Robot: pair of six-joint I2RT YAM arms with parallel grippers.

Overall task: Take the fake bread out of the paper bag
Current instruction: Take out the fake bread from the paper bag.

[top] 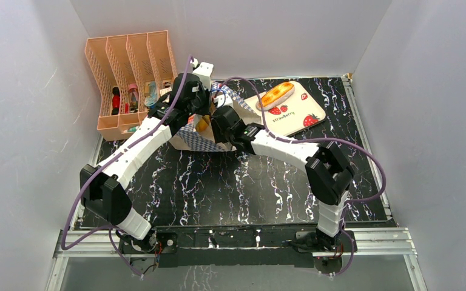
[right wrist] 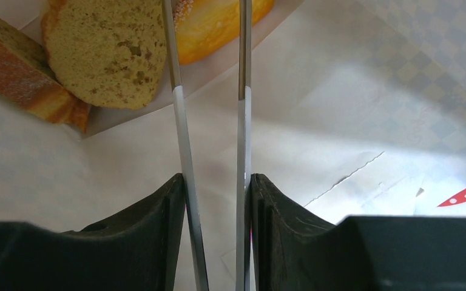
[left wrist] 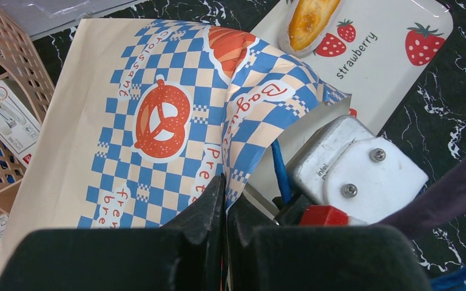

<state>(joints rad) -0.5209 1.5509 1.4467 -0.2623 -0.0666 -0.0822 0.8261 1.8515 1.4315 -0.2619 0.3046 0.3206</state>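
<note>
The paper bag [top: 195,139] lies on its side on the black table, its checkered band [left wrist: 158,109] up. My left gripper [left wrist: 226,182] is shut on the bag's rim and holds the mouth open. My right gripper [right wrist: 215,179] is inside the white interior, shut on metal tongs [right wrist: 182,121]. The two blades of the tongs reach towards the fake bread: a brown toast-like slice [right wrist: 106,51], a crusty brown piece [right wrist: 18,66] and a golden glazed piece [right wrist: 212,27]. The blades stand apart around the golden piece's edge. One orange-glazed loaf [top: 276,95] lies on the strawberry tray [top: 297,118].
A peach file rack [top: 130,79] with small items stands at the back left, close beside the bag [left wrist: 0,121]. The strawberry tray [left wrist: 394,54] lies right of the bag's mouth. Grey walls close in the table on three sides.
</note>
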